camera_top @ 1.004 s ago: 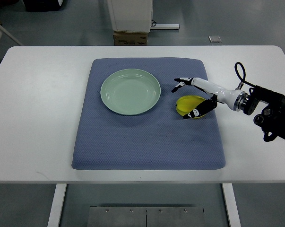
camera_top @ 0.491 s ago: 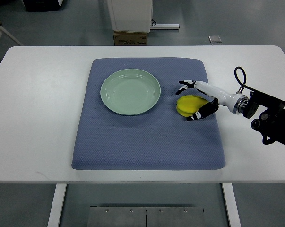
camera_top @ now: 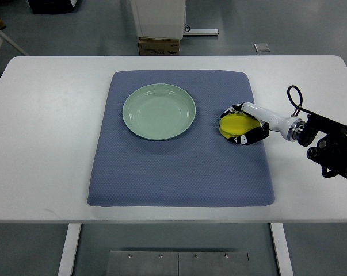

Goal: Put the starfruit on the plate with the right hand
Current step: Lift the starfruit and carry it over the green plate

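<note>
A yellow starfruit point(camera_top: 233, 125) lies on the blue mat point(camera_top: 179, 167), to the right of a pale green plate point(camera_top: 159, 111) that holds nothing. My right hand point(camera_top: 237, 123) comes in from the right edge and its fingers are curled around the starfruit, with the fruit still resting on the mat. The left arm does not show.
The mat lies on a white table point(camera_top: 41, 144). A cardboard box point(camera_top: 158, 45) and a white cabinet base stand on the floor beyond the table's far edge. A chair leg shows at the top left.
My right hand's fingers have closed from a spread pose onto the starfruit. The fruit and hand have shifted slightly to the right on the mat.
</note>
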Tool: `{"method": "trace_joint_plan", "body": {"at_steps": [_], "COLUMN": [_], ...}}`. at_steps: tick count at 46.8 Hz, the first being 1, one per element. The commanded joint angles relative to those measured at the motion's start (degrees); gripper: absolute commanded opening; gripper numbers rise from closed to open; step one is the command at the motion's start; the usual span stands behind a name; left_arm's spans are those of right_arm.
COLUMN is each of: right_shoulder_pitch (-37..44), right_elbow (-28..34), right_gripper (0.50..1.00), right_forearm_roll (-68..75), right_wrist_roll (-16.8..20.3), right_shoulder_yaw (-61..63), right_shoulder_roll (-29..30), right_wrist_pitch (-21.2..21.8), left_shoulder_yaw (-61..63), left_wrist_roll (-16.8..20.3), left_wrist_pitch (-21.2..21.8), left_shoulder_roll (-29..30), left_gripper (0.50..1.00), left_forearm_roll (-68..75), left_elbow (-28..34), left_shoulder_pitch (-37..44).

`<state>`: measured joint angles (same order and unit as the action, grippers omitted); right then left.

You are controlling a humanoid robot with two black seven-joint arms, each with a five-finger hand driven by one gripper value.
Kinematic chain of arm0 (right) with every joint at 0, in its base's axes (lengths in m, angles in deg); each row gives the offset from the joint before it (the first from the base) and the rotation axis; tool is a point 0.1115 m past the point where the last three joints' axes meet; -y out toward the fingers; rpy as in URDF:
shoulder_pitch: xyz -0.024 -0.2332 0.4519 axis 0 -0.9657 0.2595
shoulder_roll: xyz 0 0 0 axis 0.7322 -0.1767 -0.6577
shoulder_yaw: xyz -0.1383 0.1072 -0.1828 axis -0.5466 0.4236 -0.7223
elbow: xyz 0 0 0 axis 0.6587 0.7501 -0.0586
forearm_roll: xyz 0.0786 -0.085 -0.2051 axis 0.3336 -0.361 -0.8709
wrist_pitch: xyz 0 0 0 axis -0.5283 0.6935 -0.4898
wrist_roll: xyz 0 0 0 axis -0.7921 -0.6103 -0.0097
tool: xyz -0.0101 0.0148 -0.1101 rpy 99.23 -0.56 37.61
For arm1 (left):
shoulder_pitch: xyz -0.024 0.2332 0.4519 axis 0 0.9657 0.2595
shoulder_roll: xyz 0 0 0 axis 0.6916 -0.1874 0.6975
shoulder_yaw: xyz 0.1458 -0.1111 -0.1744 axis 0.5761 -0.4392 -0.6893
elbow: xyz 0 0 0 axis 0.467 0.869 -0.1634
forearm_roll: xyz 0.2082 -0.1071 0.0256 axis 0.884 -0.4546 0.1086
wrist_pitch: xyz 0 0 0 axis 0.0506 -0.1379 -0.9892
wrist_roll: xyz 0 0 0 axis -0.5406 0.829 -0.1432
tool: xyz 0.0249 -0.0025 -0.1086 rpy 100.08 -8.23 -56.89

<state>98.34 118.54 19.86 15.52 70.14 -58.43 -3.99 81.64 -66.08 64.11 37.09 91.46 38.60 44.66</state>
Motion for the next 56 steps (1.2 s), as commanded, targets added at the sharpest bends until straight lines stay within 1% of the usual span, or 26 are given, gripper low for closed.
{"method": "trace_joint_plan", "body": {"at_steps": [1, 15, 20, 32, 53, 56], "right_shoulder_pitch": [0.48, 5.84, 7.69, 11.47, 12.97, 12.97], "right_elbow": [-0.01, 0.08, 0.17, -0.09, -5.45, -6.51], "right_gripper": [0.500, 0.500, 0.500, 0.500, 0.500, 0.500], "right_forearm_roll": [0.19, 1.68, 2.74, 3.26, 4.58, 4.50], "right_wrist_roll": [-0.07, 0.28, 1.59, 4.06, 4.94, 4.94], "right_shoulder_yaw": [0.18, 0.88, 0.88, 0.80, -1.67, -2.28], "right_shoulder_roll": [-0.26, -0.35, 0.62, 8.09, 21.80, 21.80], "right_wrist_pitch": [0.11, 0.73, 0.82, 0.91, 1.34, 1.34], "left_shoulder_yaw": [0.00, 0.00, 0.00, 0.00, 0.00, 0.00], "left_wrist_roll": [0.00, 0.00, 0.00, 0.00, 0.00, 0.00], "left_wrist_pitch": [-0.01, -0.01, -0.01, -0.01, 0.08, -0.01], "left_shoulder_roll": [0.00, 0.00, 0.00, 0.00, 0.00, 0.00], "left_gripper": [1.000, 1.000, 1.000, 1.000, 1.000, 1.000], "left_forearm_roll": [-0.02, -0.02, 0.06, -0.02, -0.02, -0.02], "left_elbow": [0.00, 0.00, 0.00, 0.00, 0.00, 0.00], "left_shoulder_pitch": [0.00, 0.00, 0.00, 0.00, 0.00, 0.00]}}
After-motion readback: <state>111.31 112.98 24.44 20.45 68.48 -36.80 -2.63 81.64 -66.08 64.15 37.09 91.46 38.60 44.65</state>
